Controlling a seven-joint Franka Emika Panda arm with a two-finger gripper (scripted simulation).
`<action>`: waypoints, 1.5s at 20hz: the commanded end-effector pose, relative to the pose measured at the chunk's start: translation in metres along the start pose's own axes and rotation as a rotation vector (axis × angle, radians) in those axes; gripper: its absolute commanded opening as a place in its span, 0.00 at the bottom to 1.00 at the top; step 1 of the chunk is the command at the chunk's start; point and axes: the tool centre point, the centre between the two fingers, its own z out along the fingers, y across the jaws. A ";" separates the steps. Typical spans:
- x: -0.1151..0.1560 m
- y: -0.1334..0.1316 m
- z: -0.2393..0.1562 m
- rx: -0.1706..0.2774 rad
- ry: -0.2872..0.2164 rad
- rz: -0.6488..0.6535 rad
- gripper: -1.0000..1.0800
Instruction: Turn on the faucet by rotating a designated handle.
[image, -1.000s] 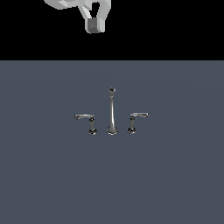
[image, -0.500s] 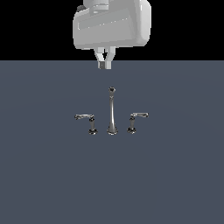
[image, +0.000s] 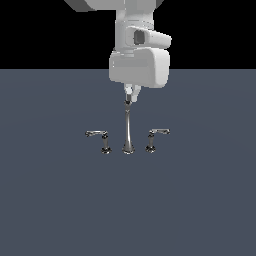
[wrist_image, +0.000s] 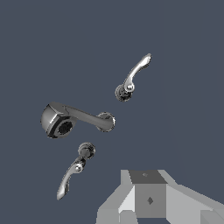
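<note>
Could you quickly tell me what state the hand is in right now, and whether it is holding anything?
Hand: holding nothing, above the faucet spout and touching no handle; whether it is open or closed cannot be told.

White arm (image: 139, 55) hanging vertical, wrist down, jaws close together

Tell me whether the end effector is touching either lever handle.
No; in the exterior view the end effector hangs above the spout, clear of both levers.
</note>
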 end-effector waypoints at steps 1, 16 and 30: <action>0.017 -0.005 0.016 0.003 0.005 0.069 0.00; 0.120 -0.012 0.102 0.014 0.031 0.463 0.00; 0.153 -0.006 0.127 0.020 0.036 0.585 0.00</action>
